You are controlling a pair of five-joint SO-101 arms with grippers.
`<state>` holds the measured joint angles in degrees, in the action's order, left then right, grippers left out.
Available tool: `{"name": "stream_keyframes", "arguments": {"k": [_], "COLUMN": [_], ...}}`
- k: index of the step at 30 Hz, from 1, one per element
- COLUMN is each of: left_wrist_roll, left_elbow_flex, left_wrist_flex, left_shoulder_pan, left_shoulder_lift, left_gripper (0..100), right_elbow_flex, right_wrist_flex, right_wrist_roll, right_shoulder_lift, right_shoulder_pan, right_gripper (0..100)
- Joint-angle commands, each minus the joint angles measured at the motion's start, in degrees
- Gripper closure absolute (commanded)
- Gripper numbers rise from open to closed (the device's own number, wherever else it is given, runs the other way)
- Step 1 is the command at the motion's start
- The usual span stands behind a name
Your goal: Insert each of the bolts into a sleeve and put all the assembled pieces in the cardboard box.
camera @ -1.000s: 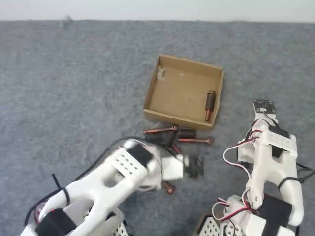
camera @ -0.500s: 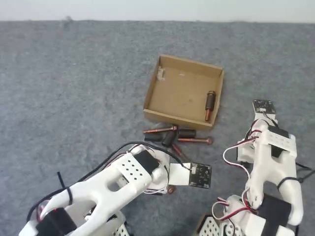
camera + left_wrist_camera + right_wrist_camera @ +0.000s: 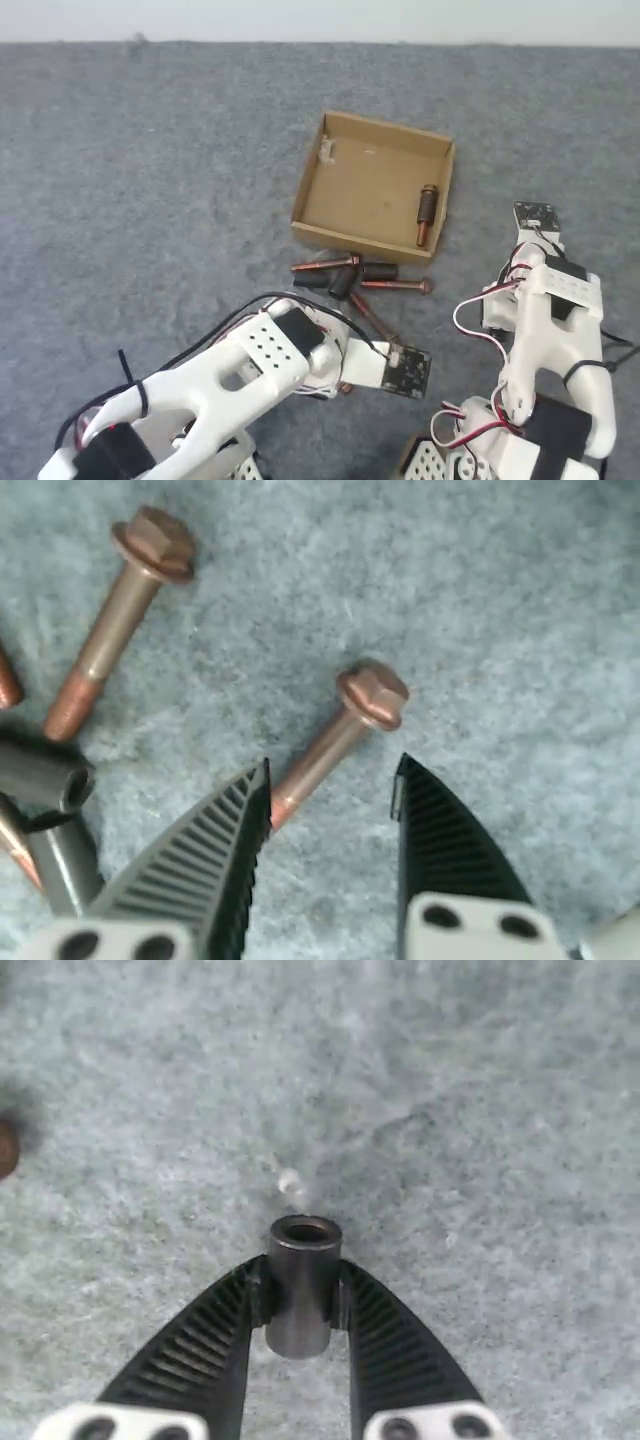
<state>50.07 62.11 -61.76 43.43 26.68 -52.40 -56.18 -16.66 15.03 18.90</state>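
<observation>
Your left gripper (image 3: pixel 332 778) is spread fairly wide and low over the grey table (image 3: pixel 150 170). A copper bolt (image 3: pixel 342 728) lies flat in the gap, threaded end near one finger (image 3: pixel 225 830), hex head pointing away. I honestly can't tell whether that finger touches the bolt or sits just beside it. A second bolt (image 3: pixel 118 612) lies off to the side, close to two dark sleeves (image 3: pixel 42 778).

Your right gripper (image 3: pixel 300 1278) is clamped on a sleeve (image 3: pixel 300 1305), open bore facing away from the wrist, just above the table.

From the high view, the loose pile of bolts and sleeves (image 3: pixel 355 275) sits right in front of the cardboard box (image 3: pixel 372 124). One assembled piece (image 3: pixel 427 214) lies inside along the box's right wall.
</observation>
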Motion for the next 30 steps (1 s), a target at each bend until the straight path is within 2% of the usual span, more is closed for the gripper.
{"name": "stream_keyframes", "arguments": {"k": [1,5,14,22,30], "left_wrist_roll": [-2.29,-5.89,-6.33,-12.04,-20.31], "left_elbow_flex": [1.36,3.56,4.18,4.44,3.74], "left_wrist_flex": [2.99,5.80,4.84,5.01,5.36], "left_shoulder_pan": [2.20,4.75,4.57,4.48,-1.41], "left_shoulder_lift": [-0.26,-0.18,-0.18,-0.18,-0.18], "left_gripper": [82,87,88,91,91], "right_elbow_flex": [3.52,3.52,3.43,3.25,3.16], "right_wrist_flex": [0.84,0.84,0.84,0.84,0.84], "right_wrist_roll": [-0.62,-0.62,-0.62,-0.53,-0.44], "right_shoulder_lift": [0.22,0.22,0.22,0.22,0.22], "right_shoulder_pan": [0.66,0.66,0.92,0.75,0.75], "right_gripper": [99.1,99.1,99.1,99.1,99.1]}}
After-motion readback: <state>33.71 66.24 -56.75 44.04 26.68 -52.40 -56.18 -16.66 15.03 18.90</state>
